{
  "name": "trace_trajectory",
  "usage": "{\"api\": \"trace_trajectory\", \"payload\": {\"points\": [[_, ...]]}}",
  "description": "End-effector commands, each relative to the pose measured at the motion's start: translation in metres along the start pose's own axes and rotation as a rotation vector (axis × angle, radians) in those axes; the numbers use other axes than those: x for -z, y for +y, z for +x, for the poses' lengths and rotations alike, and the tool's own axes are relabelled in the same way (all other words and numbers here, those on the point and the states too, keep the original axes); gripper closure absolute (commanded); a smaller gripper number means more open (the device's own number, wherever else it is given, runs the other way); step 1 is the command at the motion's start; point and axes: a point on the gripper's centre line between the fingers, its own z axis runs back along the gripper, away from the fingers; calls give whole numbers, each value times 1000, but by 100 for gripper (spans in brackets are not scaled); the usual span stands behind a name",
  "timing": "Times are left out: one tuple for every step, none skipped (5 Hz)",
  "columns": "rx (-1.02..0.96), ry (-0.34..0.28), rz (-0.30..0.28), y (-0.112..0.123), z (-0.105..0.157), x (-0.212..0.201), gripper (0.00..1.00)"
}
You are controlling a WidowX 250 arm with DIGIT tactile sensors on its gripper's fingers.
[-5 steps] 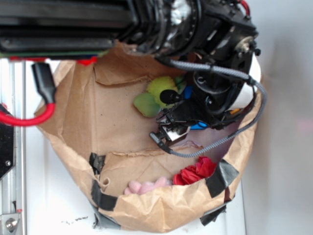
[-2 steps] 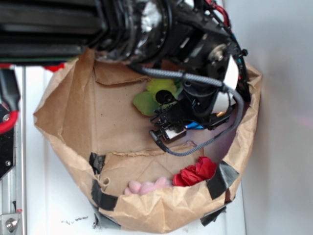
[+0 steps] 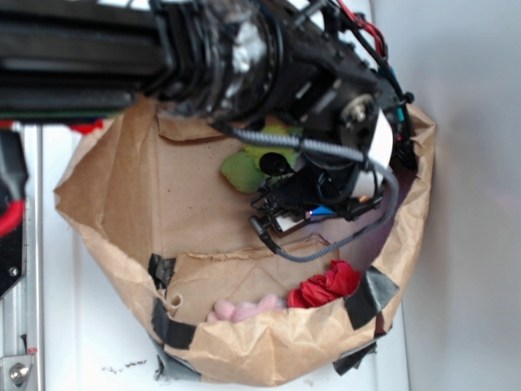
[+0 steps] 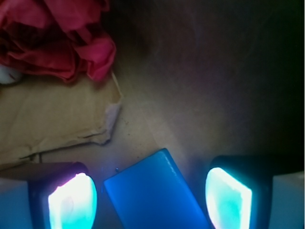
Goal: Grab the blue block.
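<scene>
Arm [image 3: 244, 57]: shifted left and lower across the bag [image 3: 122, 204] since a second ago; now hides more of the green toy [image 3: 242, 171]. Gripper [image 3: 313, 213]: carried left with it, fingers [image 4: 72, 202] spread either side of the block [image 3: 322, 213]. Block: less of it visible than earlier. Red cable [image 3: 10, 213]: mostly out of frame.

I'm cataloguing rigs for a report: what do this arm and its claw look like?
The arm is black, bulky, with silvery tape and red wires. A grey braided cable loops past the black claw. In the wrist view its pads glow pale cyan.
</scene>
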Motion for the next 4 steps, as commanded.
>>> {"api": "trace_trajectory", "payload": {"points": [[-6,10,212,21,8,3,0],[-15,-28,230,4,9,17,28],[-28,-37,225,-1,8,12,100],[-22,-38,220,-3,7,3,100]]}}
